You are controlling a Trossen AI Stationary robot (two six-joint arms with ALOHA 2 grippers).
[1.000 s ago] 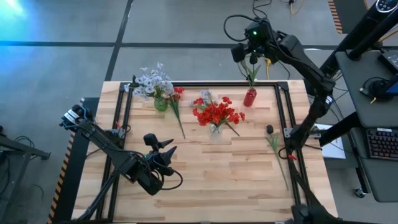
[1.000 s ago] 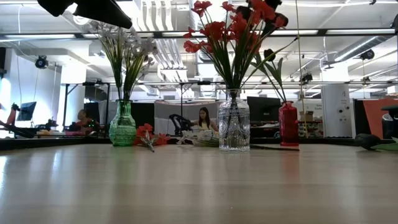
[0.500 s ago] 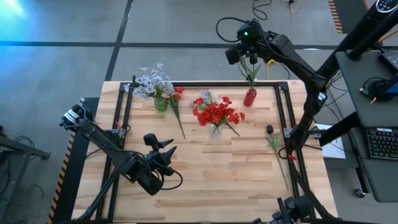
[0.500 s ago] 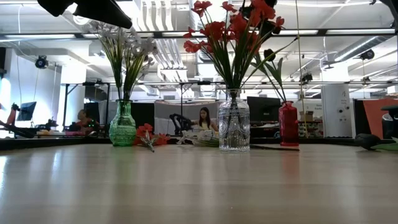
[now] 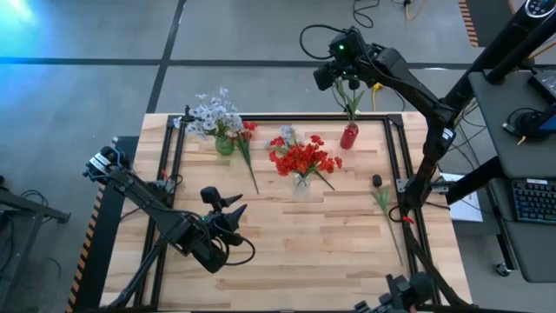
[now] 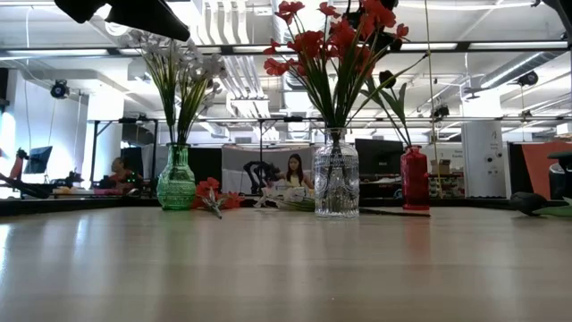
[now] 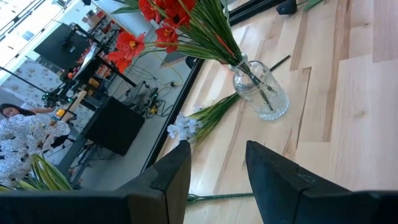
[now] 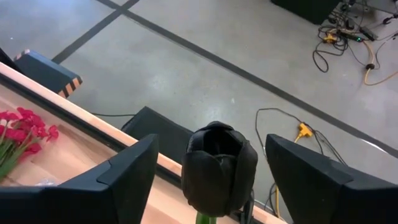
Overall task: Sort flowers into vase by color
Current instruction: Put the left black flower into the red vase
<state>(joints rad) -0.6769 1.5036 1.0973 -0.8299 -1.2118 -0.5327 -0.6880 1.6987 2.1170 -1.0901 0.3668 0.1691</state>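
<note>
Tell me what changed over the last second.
In the high view the right claw shifted slightly toward the picture's left above the red vase, open around the dark flower without gripping it. The left claw stayed put, open over the table; the other vases didn't move.

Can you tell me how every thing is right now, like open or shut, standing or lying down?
Left hand: open, empty.
Right hand: open, above the red vase.
Red vase: upright, holds the dark flower.
Dark flower: upright, not squeezed.
Clear vase: upright, holds red flowers.
Green vase: upright, holds white flowers.
Loose red flower: lying flat beside the green vase.
</note>
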